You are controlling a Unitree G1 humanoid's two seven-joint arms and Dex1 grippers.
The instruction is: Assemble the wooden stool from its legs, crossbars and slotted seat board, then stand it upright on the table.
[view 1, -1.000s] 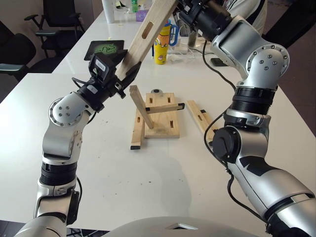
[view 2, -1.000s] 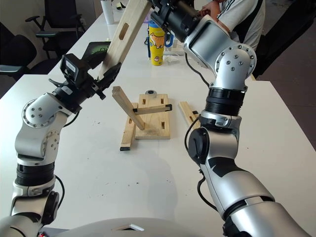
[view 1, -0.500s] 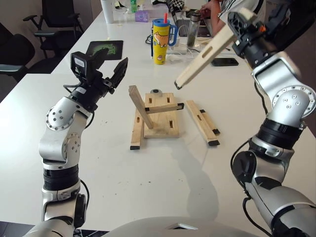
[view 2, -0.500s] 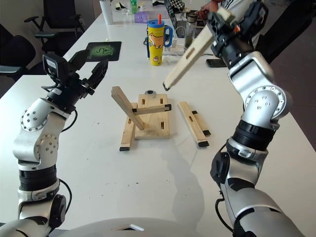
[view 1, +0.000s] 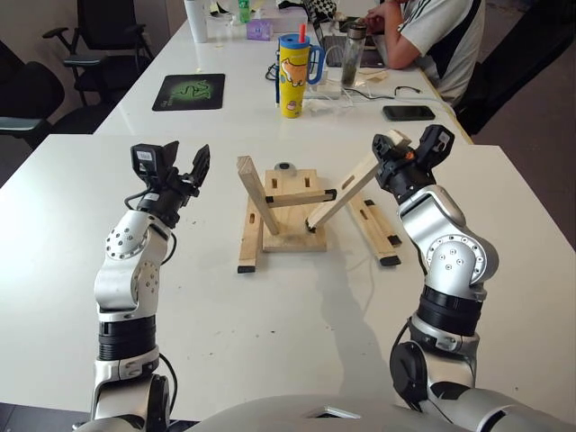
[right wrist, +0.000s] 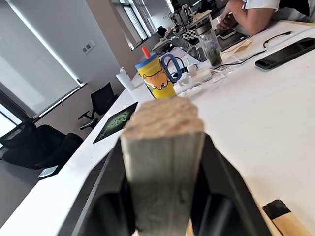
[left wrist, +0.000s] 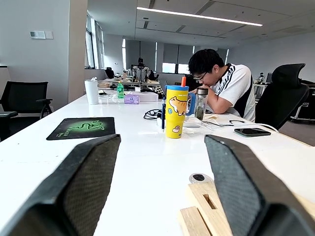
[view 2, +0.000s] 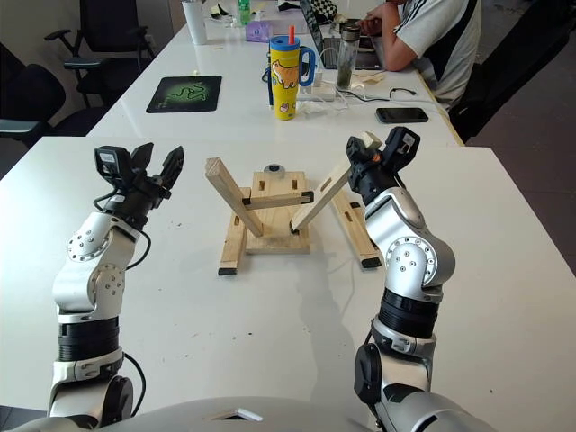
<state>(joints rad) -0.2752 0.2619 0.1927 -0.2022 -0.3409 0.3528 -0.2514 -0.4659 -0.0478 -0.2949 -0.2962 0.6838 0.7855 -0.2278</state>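
Table top, white, carries the slotted seat board lying flat at its middle. My right gripper is clamped on the top end of a leg, which slants down until its foot touches the board's right side. Another leg leans over the board's left side, a crossbar joined to it. My left gripper hangs spread wide, left of the board.

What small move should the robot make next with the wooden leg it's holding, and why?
Probably ease the leg more upright and press its lower end into the seat board. The right jaws grip its top end, it leans steeply, and its foot already rests at the board's near right corner; whether it sits in a slot I cannot tell.
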